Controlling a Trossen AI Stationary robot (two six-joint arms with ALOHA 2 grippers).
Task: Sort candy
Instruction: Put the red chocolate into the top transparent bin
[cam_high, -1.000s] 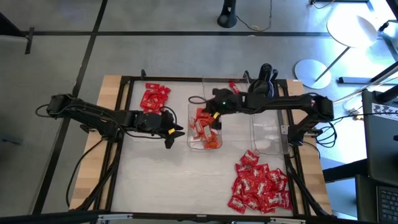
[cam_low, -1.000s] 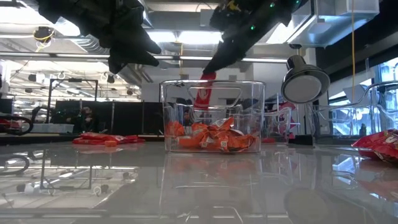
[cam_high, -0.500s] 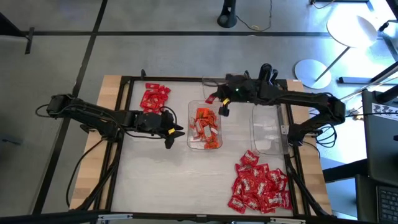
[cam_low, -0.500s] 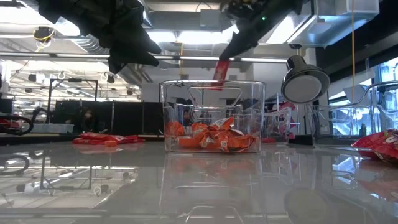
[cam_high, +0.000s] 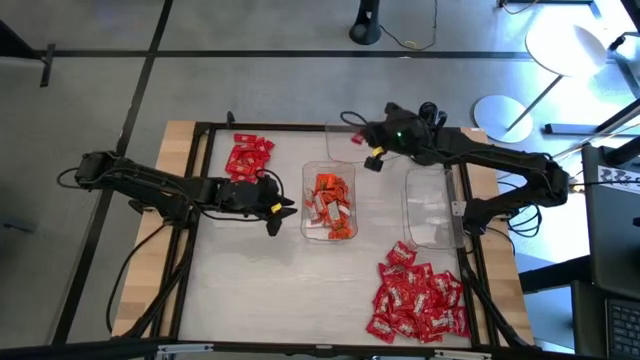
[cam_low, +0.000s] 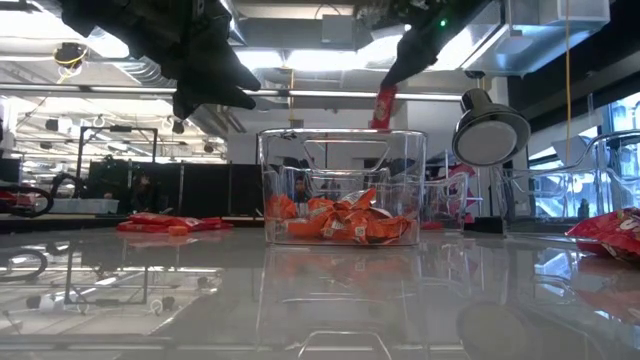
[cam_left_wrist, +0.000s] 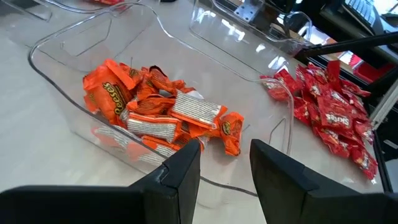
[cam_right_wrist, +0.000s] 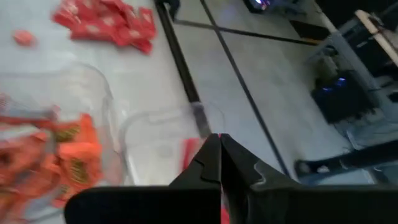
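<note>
The right gripper (cam_high: 358, 139) hangs just beyond the far end of the middle tray (cam_high: 306, 200), fingers pinched tight on a red sweet (cam_low: 383, 105). The left gripper (cam_high: 283, 212) waits beside that tray, fingers parted and empty. Orange sweets (cam_high: 330, 202) lie in the tray; a red pile (cam_high: 418, 300) lies near its right.

Grey floor (cam_high: 250, 80) crossed by dark lines. White round lamp (cam_high: 565, 45) beyond the worktop (cam_high: 290, 290). Ceiling strip lights (cam_low: 300, 60) bright.
</note>
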